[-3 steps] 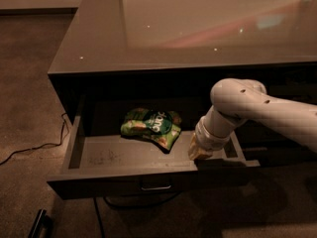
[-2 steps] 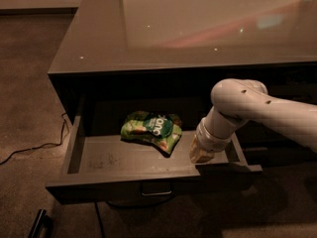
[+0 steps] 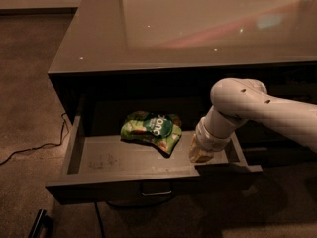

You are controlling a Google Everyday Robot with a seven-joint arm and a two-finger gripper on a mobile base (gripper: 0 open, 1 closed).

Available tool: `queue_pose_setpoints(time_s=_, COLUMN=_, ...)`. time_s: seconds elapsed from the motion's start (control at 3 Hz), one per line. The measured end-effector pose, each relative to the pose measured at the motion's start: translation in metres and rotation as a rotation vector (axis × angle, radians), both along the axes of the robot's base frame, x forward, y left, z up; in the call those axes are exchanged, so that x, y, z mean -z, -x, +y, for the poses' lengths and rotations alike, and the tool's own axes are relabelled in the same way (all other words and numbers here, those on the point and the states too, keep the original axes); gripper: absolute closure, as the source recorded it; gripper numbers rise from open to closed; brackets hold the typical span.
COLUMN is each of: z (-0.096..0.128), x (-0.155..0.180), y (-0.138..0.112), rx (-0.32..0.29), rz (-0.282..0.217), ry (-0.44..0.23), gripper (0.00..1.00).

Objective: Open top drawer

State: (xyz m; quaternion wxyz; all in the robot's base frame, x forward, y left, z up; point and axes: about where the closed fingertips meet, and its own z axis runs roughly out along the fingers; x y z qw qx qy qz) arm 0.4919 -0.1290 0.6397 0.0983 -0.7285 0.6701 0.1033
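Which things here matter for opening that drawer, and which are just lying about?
For the job: top drawer, pulled out; pincer, inside its right front corner.
Lying about: green snack bag in the drawer; cable on the floor.

The top drawer [image 3: 124, 183] is dark grey, wide and shallow. It stands pulled well out toward the near side from under the worktop [image 3: 198, 33], level, with its inside showing. Its flat front carries a small centre handle [image 3: 156, 192]. The tool [image 3: 199, 154] reaches down inside the near right corner.
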Motion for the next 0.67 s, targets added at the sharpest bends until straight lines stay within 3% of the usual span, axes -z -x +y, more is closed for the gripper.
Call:
queue_pose_setpoints(time_s=0.33, z=0.0, x=0.0, y=0.0, rx=0.0, rz=0.0, ry=0.0, gripper=0.12)
queue_pose_setpoints(time_s=0.67, z=0.0, x=0.0, y=0.0, rx=0.0, rz=0.0, ry=0.0, gripper=0.0)
